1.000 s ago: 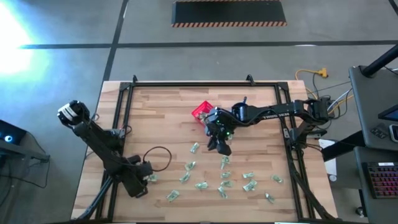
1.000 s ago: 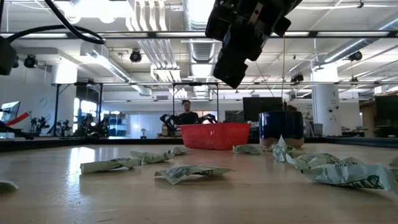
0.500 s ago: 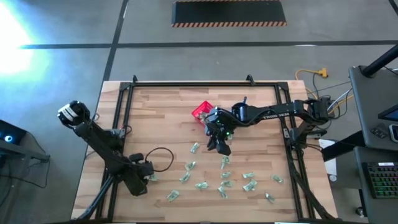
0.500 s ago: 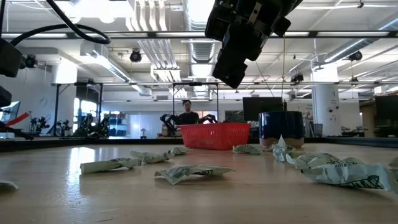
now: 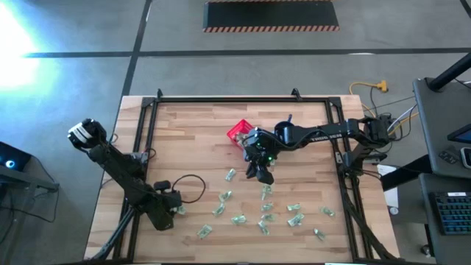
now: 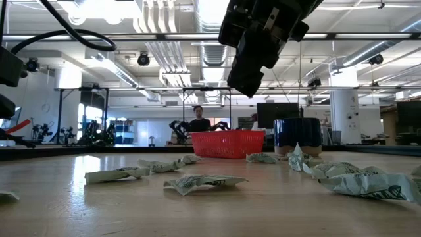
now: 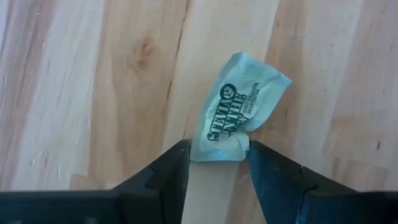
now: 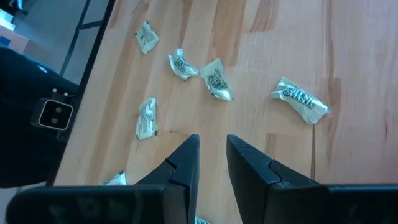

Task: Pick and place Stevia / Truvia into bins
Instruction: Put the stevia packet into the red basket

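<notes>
L fingers (image 7: 217,163): low at bench's front-left corner, straddling one Stevia sachet (image 7: 240,106); tips touch its near end, squeezing on it but not lifted yet, so reads as mid-pinch.
R fingers (image 8: 212,158): hang above bench centre, narrow gap, nothing betw them; prob waiting or lining up next pick.
Other sachets (image 5: 265,213): scattered flat over front-right half of bench.
Red basket (image 5: 238,132): centre, twd back edge, beside R arm; drop spot.

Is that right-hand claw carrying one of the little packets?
No; the right gripper has nothing between its fingers, and the sachets lie on the table beneath it.
</notes>
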`<action>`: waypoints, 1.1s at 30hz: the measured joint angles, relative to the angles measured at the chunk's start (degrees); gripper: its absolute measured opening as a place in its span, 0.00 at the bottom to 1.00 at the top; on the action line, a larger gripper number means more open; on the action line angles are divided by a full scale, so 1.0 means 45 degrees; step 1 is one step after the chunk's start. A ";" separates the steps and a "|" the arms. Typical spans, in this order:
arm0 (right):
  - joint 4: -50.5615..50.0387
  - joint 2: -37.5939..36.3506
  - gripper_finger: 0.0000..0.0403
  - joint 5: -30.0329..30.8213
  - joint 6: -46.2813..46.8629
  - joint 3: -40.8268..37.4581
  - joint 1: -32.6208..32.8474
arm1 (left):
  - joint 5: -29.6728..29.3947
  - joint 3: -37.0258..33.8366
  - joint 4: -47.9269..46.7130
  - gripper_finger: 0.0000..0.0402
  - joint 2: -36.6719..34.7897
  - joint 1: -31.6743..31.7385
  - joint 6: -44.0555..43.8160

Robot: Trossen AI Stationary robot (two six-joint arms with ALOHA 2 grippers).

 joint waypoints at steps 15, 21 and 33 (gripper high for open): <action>0.0057 0.0000 0.18 0.0000 0.0103 -0.0182 -0.0005 | 0.0015 0.0000 -0.0037 0.09 0.0229 0.0085 -0.0126; 0.0057 0.0000 0.18 0.0000 0.0103 -0.0182 -0.0005 | -0.0087 0.0149 0.0003 0.01 0.0215 0.0244 -0.0141; 0.0013 0.0000 0.18 0.0000 0.0346 -0.0139 -0.0005 | -0.3542 0.0925 0.0080 0.01 -0.0844 0.1894 -0.0019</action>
